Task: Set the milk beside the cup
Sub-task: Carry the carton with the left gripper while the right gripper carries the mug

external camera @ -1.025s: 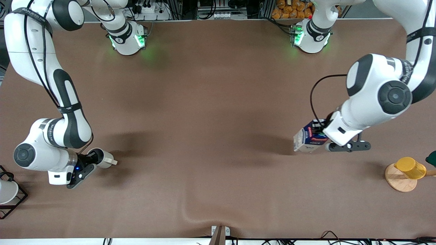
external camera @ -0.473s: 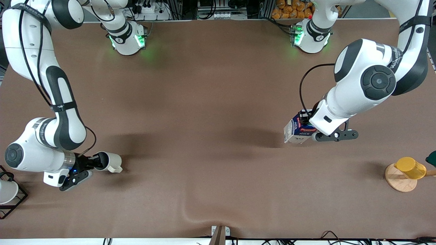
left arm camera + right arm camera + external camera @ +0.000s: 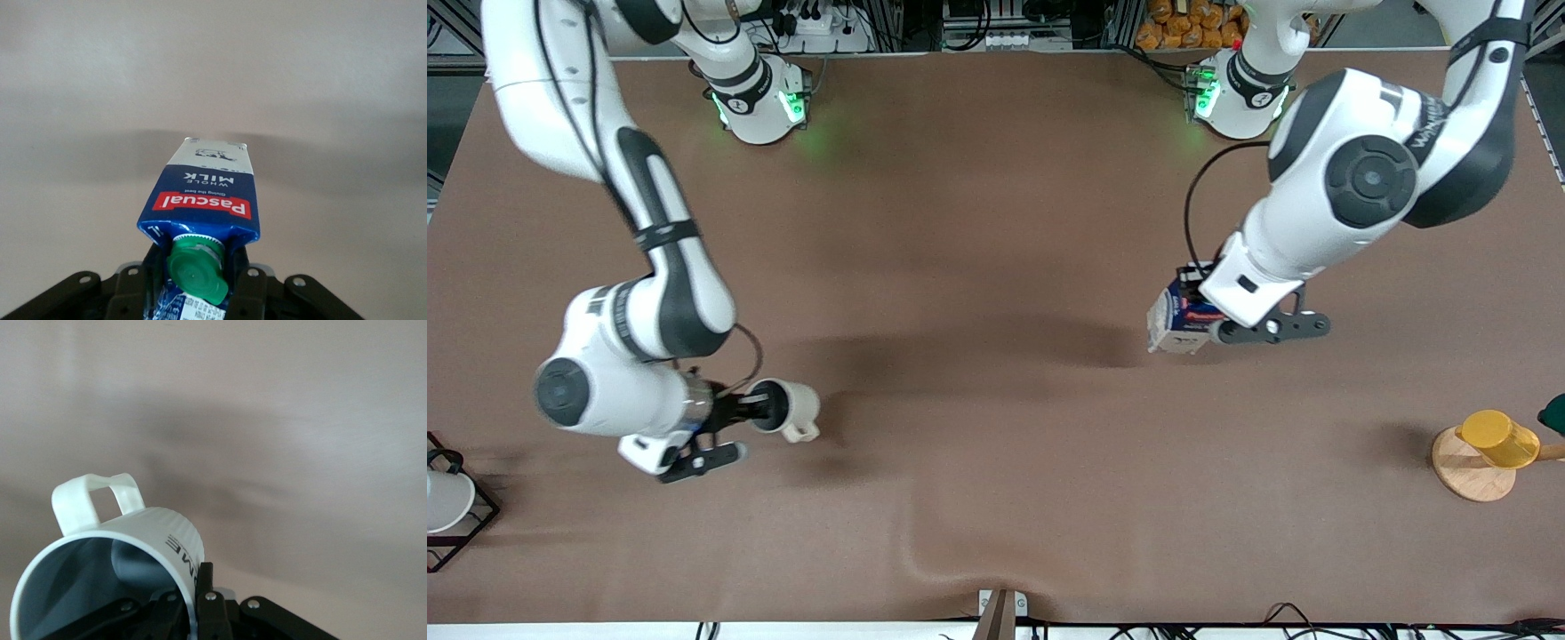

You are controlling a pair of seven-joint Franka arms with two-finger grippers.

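My left gripper is shut on the milk, a dark blue carton with a red label and whitish panel, held tilted above the brown table toward the left arm's end. In the left wrist view the milk shows its green cap between the gripper's black fingers. My right gripper is shut on the rim of the cup, a light grey-white mug held on its side above the table toward the right arm's end. The right wrist view shows the cup, its handle and the gripper pinching its wall.
A yellow cup lies on a wooden disc at the left arm's end, near the front camera. A white cup sits in a black wire rack at the right arm's end. The brown cloth has a wrinkle near its front edge.
My right gripper has carried the cup toward the table's middle. My left gripper has carried the milk toward the middle and a little away from the front camera.
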